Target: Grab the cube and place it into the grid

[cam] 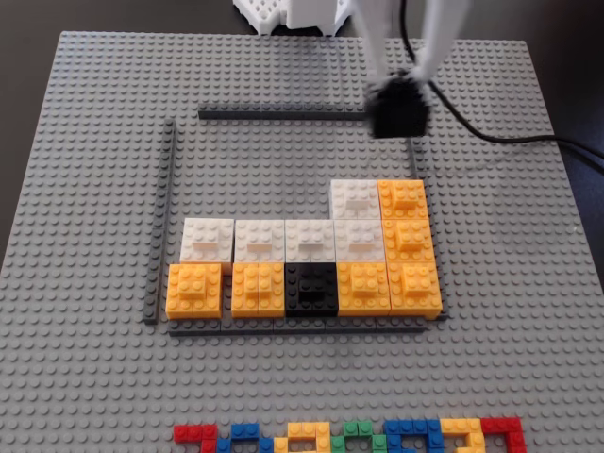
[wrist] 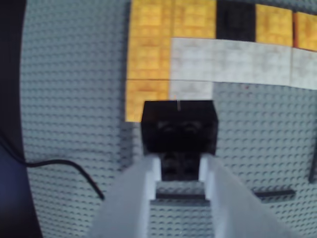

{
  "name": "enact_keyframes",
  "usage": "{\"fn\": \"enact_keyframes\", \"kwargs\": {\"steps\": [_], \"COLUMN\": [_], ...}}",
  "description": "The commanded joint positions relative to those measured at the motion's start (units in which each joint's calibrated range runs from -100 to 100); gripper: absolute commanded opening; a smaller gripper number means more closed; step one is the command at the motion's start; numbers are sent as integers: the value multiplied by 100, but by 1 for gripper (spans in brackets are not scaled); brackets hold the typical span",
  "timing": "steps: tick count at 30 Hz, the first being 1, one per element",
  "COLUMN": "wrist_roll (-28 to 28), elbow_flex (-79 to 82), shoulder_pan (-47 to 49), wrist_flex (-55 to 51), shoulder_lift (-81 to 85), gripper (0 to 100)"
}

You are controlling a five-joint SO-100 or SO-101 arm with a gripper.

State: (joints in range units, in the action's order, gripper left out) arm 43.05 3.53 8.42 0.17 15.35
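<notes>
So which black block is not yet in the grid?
The black block held in the gripper, above the grid's top right corner. The other black block sits in the bottom row.

Glossy plastic cube (wrist: pixel 178 126) (studded); matt grey baseplate (cam: pixel 85 142).

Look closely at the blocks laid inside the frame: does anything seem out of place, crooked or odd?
The leftmost orange block in the bottom row is out of line, with a gap beside it. The other placed blocks sit square and flush in the grid. One black block breaks the otherwise orange bottom row, which may be intended. The tool holds the cube above the grid's upper right corner in the fixed view.
</notes>
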Motion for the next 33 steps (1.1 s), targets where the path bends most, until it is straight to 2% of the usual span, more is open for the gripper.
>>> {"fn": "enact_keyframes", "kwargs": {"steps": [1, 12, 33], "wrist_roll": [230, 586, 557], "elbow_flex": [521, 2035, 3186], "shoulder_pan": [-455, -1170, -1074], "wrist_flex": [198, 872, 1571], "shoulder_lift": [761, 881, 270], "gripper": [4, 4, 3]}}
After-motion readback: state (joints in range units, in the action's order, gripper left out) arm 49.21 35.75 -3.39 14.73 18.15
